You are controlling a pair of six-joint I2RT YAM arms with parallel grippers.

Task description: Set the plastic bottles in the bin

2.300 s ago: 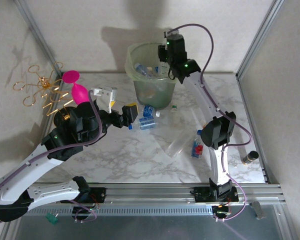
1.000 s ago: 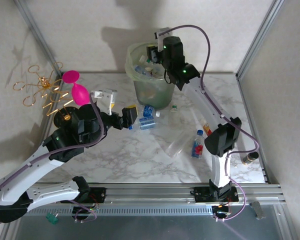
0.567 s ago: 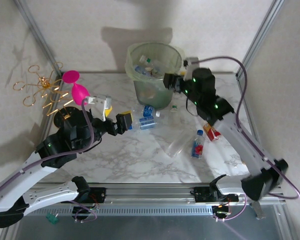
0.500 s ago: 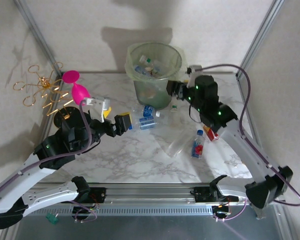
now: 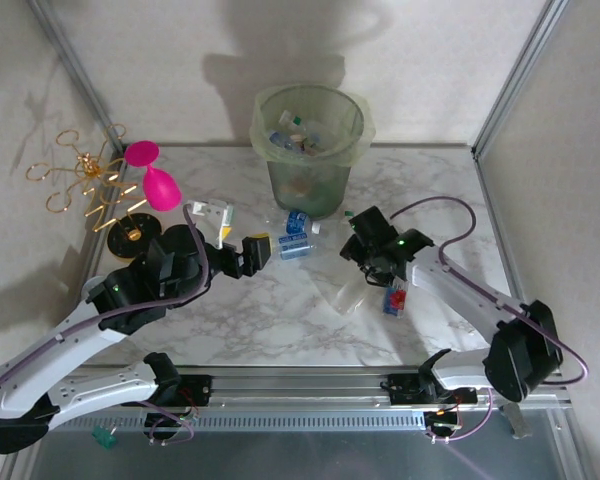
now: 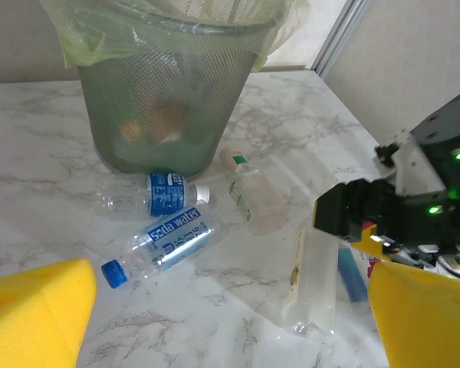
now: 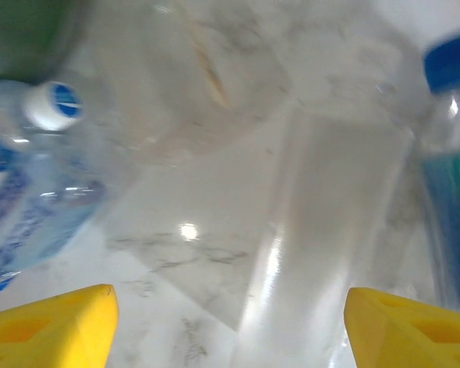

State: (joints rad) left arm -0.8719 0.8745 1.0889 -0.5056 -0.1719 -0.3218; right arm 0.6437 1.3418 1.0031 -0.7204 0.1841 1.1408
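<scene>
Right pincer (image 7: 230, 322): back from bin (image 5: 306, 190), now low over clear bottle (image 7: 322, 230) on counter (image 5: 280, 320); jaws apart, empty. Left pincer (image 6: 230, 322): apart, empty, facing blue-labelled bottles (image 6: 172, 238) beside bin. Next pickup pending.

Left arm (image 5: 70, 335) is angling up from its base toward the centre, elbow bent, wrist pointing to the right. Left gripper (image 5: 238, 235) is standing wide open, its yellow pads (image 6: 38, 310) sitting far apart in the wrist view. Right arm (image 5: 470, 295) is lying low, forearm running leftward from the elbow. Right gripper (image 5: 365, 243) is pointing downward, jaws spread apart.
</scene>
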